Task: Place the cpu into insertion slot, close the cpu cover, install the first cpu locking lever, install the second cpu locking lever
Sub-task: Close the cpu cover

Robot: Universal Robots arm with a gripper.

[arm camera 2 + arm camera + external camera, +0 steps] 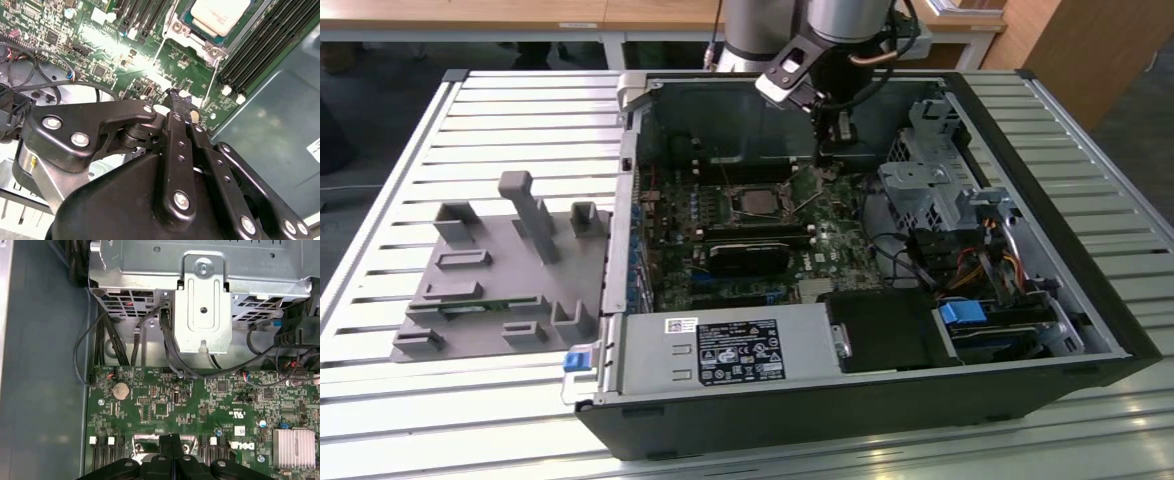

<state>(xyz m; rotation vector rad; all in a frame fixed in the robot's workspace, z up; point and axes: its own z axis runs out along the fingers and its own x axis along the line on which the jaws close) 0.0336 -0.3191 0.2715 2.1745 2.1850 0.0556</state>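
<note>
The cpu (220, 14) lies with its silvery top up in the insertion slot (755, 203) on the green motherboard inside the open computer case. The cpu cover (197, 39), a silvery frame, lies around it. Two thin wire locking levers (161, 50) (214, 85) run out from the slot's corners toward my gripper. My gripper (176, 95) hangs just above the board beside the slot, on the exterior view's right (829, 170). Its black fingers are pressed together with nothing seen between them. Their tips (170, 439) hover over the board right beside the slot's silvery metal frame.
The metal drive cage (927, 190) and its bracket (202, 310) stand close to the gripper, with loose black cables (165, 345). A black block (754, 255) sits in front of the slot. The power supply (720, 355) fills the front. A grey fixture (507, 270) sits outside the case at the exterior view's left.
</note>
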